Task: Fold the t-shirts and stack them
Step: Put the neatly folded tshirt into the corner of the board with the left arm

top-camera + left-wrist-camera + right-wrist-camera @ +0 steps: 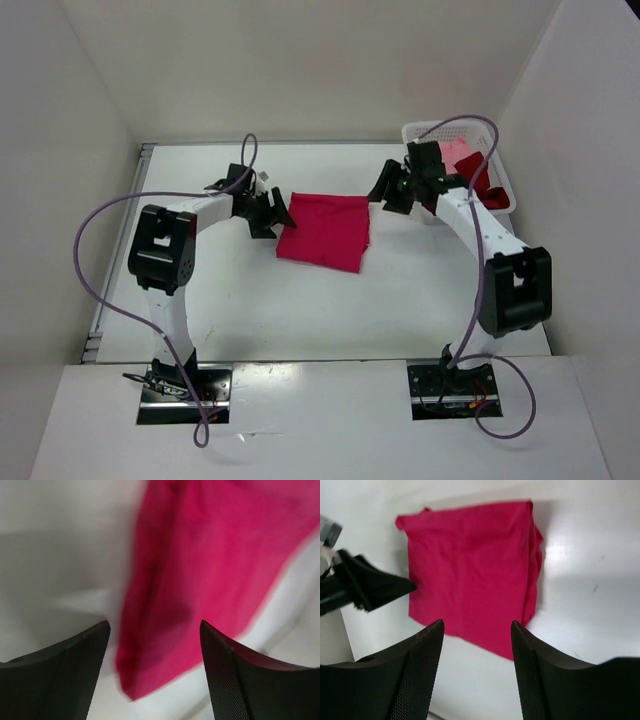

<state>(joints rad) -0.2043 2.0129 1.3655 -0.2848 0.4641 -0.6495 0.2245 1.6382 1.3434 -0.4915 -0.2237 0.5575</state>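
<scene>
Crimson-pink t-shirt [323, 231] lies folded square in the middle of the table [230, 310], the left gripper [276, 216] and right gripper [383, 190] flanking it with jaws open, the left one closing on its edge, so this fold isn't done yet while the pale pink t-shirt [458, 150] and dark red t-shirt [491, 197] wait in the basket [425, 129].

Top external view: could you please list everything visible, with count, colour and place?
table: one, white, under everything.
basket: one, white, table's far right.
crimson-pink t-shirt: one, bright crimson-pink, folded, table centre.
pale pink t-shirt: one, pale pink, in basket.
dark red t-shirt: one, dark red, in basket.
cables: two, purple, one per arm.
left gripper: one, black, open, left of folded shirt.
right gripper: one, black, open, right of it.
</scene>
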